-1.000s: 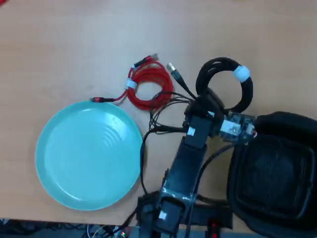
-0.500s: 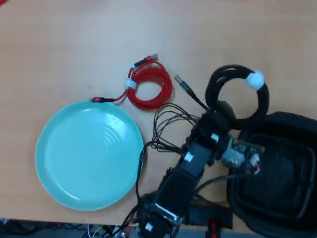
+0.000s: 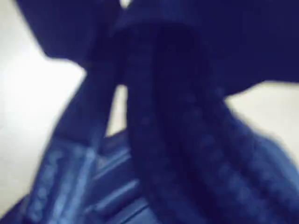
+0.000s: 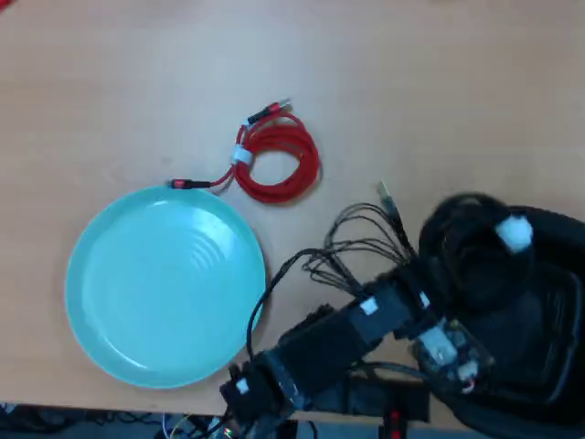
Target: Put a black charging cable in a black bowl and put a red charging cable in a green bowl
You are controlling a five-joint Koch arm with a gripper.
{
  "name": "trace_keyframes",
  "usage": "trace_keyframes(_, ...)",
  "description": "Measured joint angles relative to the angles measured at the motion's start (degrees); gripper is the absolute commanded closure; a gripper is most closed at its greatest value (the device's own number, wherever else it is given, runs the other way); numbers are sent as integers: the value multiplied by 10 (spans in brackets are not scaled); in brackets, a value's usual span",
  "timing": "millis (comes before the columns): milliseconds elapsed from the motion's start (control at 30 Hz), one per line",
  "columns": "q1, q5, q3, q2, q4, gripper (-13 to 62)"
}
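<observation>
Black cable [image 4: 466,251], coiled with a white tie [image 4: 514,233], hangs over the left rim of the black bowl [image 4: 539,366] in the overhead view, the gripper [image 4: 437,291] clenched on the coil. The wrist view shows the braided cable [image 3: 187,140] close up and blurred. The red cable [image 4: 274,165] lies on the wooden table [image 4: 439,82] just above the empty green bowl [image 4: 164,288]

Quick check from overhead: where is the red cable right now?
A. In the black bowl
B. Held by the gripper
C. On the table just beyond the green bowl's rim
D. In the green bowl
C: the red cable lies coiled on the table, outside the green bowl, which holds nothing.
</observation>
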Motion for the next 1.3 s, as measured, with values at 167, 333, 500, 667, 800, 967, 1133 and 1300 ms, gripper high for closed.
trace_keyframes(167, 76, -1, 11, 0, 0, 556)
trace_keyframes(333, 91, -2, 11, 0, -1, 554)
trace_keyframes(500, 95, -2, 11, 0, -31, 558)
trace_keyframes(667, 104, -3, 10, -5, -87, 557)
trace_keyframes(800, 115, -3, 11, -55, -87, 557)
trace_keyframes(967, 142, -3, 9, -127, -88, 557)
trace_keyframes(1133, 179, -28, 9, -170, -86, 557)
trace_keyframes(1300, 218, -61, 9, -210, -28, 556)
